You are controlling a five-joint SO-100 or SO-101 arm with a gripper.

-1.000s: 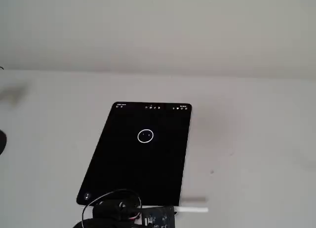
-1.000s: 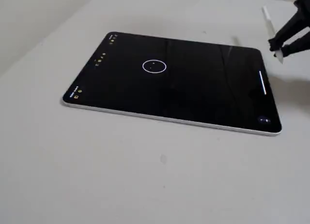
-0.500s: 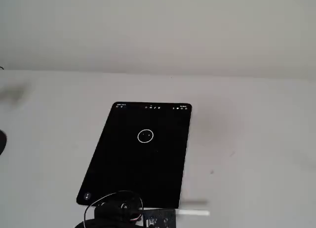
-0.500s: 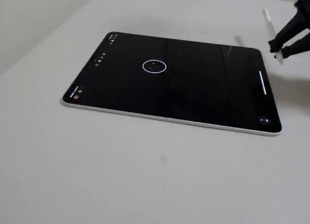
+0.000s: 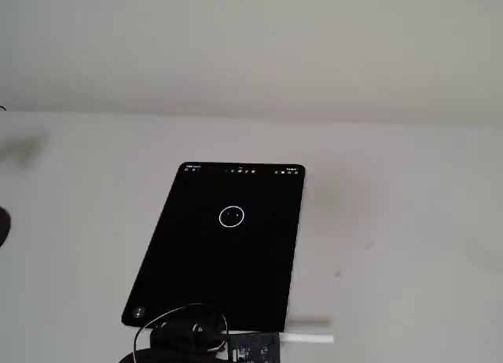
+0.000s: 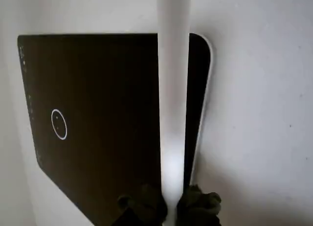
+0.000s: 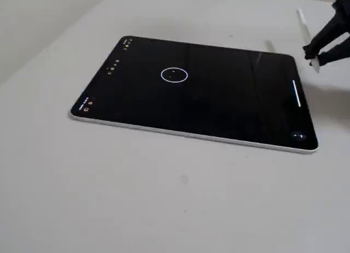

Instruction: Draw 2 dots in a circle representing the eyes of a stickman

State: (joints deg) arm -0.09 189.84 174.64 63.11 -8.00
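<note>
White stylus (image 6: pixel 173 89) is clamped by gripper (image 6: pixel 170 206), jaws shut on it, blocking tablet (image 6: pixel 98 118) right strip in wrist view. Circle (image 7: pixel 174 74) w/ 2 dots (image 7: pixel 174 74) seen at tablet's 11 o'clock. Plain pale table (image 7: pixel 164 198).

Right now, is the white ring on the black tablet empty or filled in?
Neither: the thin white ring encloses two faint white dots.
</note>
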